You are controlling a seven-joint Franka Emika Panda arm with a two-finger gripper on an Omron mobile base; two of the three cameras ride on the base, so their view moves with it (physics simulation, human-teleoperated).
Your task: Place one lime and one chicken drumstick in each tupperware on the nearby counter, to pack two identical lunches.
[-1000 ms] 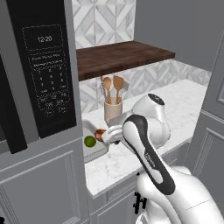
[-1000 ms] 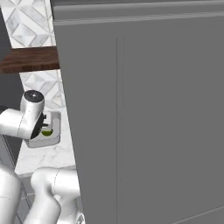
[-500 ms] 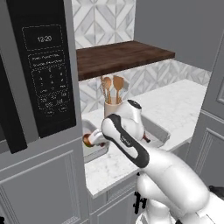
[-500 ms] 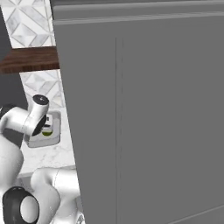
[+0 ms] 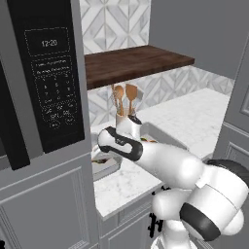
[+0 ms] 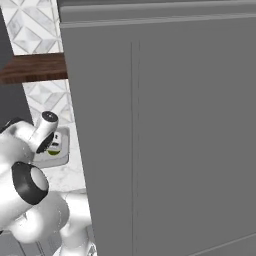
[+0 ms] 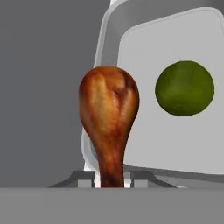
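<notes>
1. Marble-look counter [image 5: 194, 116] runs under a dark wooden shelf [image 5: 131, 63], with a microwave [image 5: 44, 82] to one side and a utensil holder [image 5: 124, 115] beside the arm.
2. Closed on the thin bone end, the gripper [image 7: 112, 179] holds 1 chicken drumstick [image 7: 109, 113]; its bulbous meaty end points away from the jaws.
3. Ahead and to one side of the jaws, 1 lime [image 7: 184, 87] lies in a tupperware [image 7: 148, 26], whose near rim is behind the drumstick.
4. Likely light, stiff and greasy (it may swing), so a grip nearer the meat seems steadier.
</notes>
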